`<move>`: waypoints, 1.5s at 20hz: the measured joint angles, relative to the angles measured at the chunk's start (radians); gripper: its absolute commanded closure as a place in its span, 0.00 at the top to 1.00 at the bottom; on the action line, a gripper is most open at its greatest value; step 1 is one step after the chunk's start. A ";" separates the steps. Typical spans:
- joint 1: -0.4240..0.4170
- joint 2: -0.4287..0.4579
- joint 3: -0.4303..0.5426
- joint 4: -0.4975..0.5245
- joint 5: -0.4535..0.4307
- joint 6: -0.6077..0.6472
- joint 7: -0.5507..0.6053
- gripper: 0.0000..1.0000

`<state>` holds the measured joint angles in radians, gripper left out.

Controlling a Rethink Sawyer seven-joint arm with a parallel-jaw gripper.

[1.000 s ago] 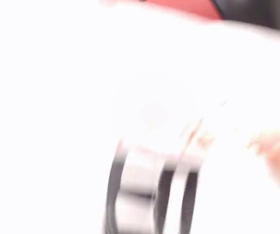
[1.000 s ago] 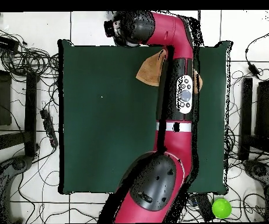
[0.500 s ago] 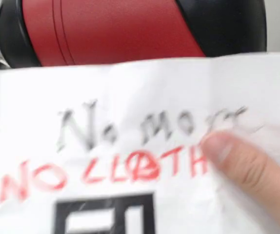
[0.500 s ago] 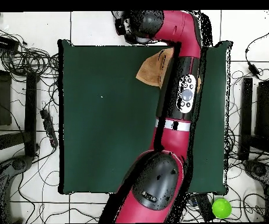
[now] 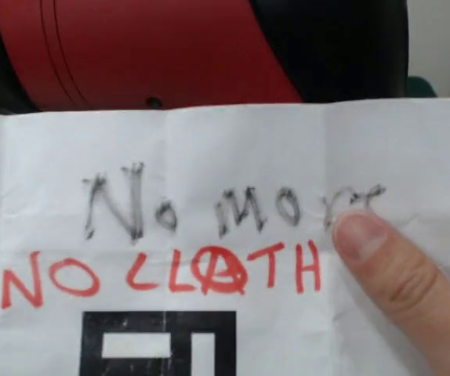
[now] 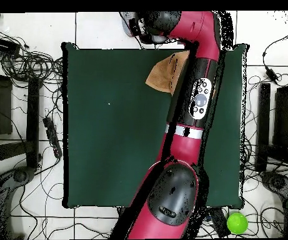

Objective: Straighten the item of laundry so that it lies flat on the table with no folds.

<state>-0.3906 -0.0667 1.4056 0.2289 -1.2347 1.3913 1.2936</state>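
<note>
A creased white paper sheet (image 5: 233, 235) fills the front view, held close to the camera by a person's finger (image 5: 390, 274) pressing on its right part. Grey handwriting across the sheet reads roughly "No more", and red capitals beneath it spell "NO CLOTH"; a thick black square outline (image 5: 158, 345) is printed along the sheet's lower edge. Above the sheet, a red and black section of the robot arm (image 5: 170, 51) spans the frame.

From overhead, the arm (image 6: 190, 125) reaches from its base across the dark green table (image 6: 109, 137) to the far edge, where its wrist end (image 6: 147, 24) hangs over the white floor just past the table. The gripper cannot be made out clearly there, and whether its fingers are apart or together cannot be told.

The orange-tan towel (image 6: 162, 75) lies on the table just short of that wrist end, near the far edge. It is crumpled into a rough pointed shape, and the arm's forearm crosses over its side, hiding part of it. A small strip of the same cloth shows on the other side of the forearm.

A bright green ball (image 6: 237, 222) rests on the floor beside the robot's base, well apart from the towel.
</note>
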 measured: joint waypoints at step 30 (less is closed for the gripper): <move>-0.040 -0.057 -0.007 0.018 0.036 0.002 -0.006 1.00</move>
<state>-0.4302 -0.1237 1.3987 0.2474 -1.1985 1.3936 1.2871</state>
